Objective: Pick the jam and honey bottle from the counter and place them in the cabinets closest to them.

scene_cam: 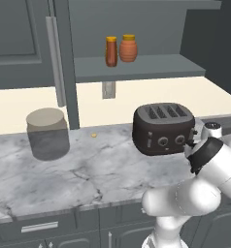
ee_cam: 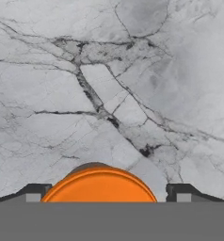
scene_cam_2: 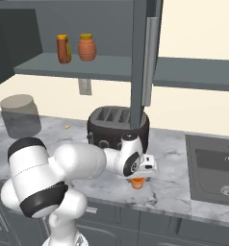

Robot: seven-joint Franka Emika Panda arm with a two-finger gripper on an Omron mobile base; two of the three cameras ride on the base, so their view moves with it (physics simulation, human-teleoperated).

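Working from the toaster (scene_cam: 162, 128) as my landmark and reading the left base view from left to right: well off to its left on the counter (scene_cam: 88, 169) sits the big translucent grey jar (scene_cam: 47, 133), and between jar and toaster lies a tiny yellow speck (scene_cam: 93, 135) near the back wall. Above and to the left of the toaster, on the open cabinet shelf (scene_cam: 151, 67), the honey bottle (scene_cam: 111, 51) stands upright, touching or just beside the rounder orange pot (scene_cam: 128, 48). So I judge the honey already put away.

The jam (scene_cam_2: 137, 182) is the piece in hand. In the right base view it sits on the counter in front of the toaster, toward its right end, directly under my gripper (scene_cam_2: 143, 174). In the hand view the orange jar fills the space between the two dark fingertips (ee_cam: 34, 192), which stand on either side of it with a gap showing. I read the pincer as spread around the jar, not yet clamped.

Next I would close squarely on the jar, lift straight clear of the toaster, then carry it to the nearest cabinet shelf.
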